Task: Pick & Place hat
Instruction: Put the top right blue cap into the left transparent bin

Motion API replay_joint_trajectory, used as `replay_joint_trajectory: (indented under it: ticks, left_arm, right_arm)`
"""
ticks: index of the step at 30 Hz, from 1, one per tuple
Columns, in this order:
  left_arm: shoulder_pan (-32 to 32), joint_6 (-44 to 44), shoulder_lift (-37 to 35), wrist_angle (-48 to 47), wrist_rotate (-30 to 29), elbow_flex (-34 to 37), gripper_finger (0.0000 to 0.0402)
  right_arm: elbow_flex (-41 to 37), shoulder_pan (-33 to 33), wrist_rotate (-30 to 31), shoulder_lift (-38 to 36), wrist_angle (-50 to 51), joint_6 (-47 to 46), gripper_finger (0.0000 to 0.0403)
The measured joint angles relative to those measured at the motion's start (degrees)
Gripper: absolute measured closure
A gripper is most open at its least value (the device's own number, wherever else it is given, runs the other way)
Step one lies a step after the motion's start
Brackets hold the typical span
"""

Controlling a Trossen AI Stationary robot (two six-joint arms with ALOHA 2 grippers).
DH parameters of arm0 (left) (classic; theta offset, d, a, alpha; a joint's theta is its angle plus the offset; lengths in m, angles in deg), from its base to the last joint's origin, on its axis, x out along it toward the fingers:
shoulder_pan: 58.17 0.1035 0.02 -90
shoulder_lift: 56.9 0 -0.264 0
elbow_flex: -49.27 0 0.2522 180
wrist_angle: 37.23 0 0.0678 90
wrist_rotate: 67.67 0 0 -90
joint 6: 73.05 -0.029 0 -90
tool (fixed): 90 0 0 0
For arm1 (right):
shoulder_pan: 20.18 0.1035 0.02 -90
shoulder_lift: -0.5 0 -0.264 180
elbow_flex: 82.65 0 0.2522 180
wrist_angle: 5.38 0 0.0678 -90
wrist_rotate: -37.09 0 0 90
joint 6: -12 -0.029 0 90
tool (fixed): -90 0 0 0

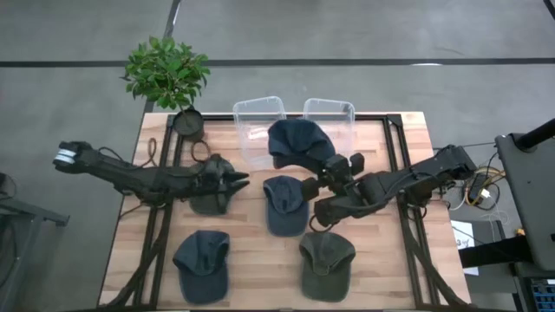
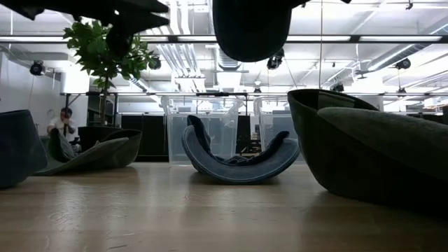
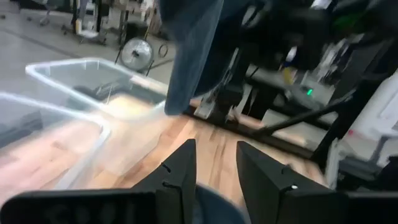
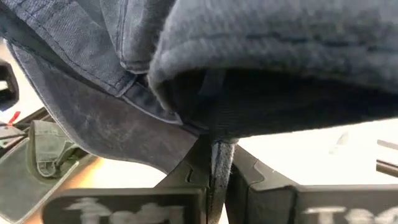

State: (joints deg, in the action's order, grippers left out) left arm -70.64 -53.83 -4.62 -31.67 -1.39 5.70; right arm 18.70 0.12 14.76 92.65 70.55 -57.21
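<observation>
A dark navy cap is held up by my right gripper above the table's middle, near two clear bins; in the low view the navy cap hangs at the top. My right gripper is shut on it. My left gripper is open and points toward the right, above a dark olive cap lying on the table. In the left wrist view my left gripper faces the hanging navy cap. My right gripper pinches the navy cap's lower crown edge between its two fingers, a thin fold of fabric. The fingers come slanting from the table's right and near side. The cap is lifted clear of the table, and its crown stands beyond the fingers.
Two clear plastic bins stand at the far edge. A blue cap lies upside down mid-table, another blue cap near left, an olive cap near right. A potted plant stands at the far left corner.
</observation>
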Motion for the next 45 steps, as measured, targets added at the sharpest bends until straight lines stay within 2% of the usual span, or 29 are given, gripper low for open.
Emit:
replay_joint_trajectory:
  ticks: [10, 16, 21, 30, 37, 45]
  left_arm:
    - [0.04, -6.34, 10.00, -0.21, -0.06, -7.75, 0.0294]
    - [0.11, -8.08, 14.52, -0.11, -5.74, -13.33, 0.0294]
    - [0.15, -10.95, 16.62, -0.01, -7.44, -16.44, 0.0294]
    - [0.31, -11.38, 16.66, -0.48, -11.72, -16.92, 0.0294]
    - [0.33, -8.76, 14.03, -7.24, -15.24, -17.37, 0.0294]
    - [0.53, -8.12, 13.64, -6.69, -15.37, -17.37, 0.0294]
  right_arm:
    - [0.18, -0.04, 0.00, 1.74, -3.62, 0.21, 0.0390]
    - [0.16, -0.22, -0.01, 1.82, -4.13, 0.43, 0.0390]
    - [0.14, -0.20, 0.30, 1.73, -4.15, 0.42, 0.0390]
    - [0.09, -0.22, 0.24, 1.72, -4.19, 2.20, 0.0390]
    - [0.09, -0.18, 0.04, 1.61, -4.13, 2.38, 0.0390]
    - [0.05, -0.49, 0.03, 1.61, -4.80, 2.36, 0.0390]
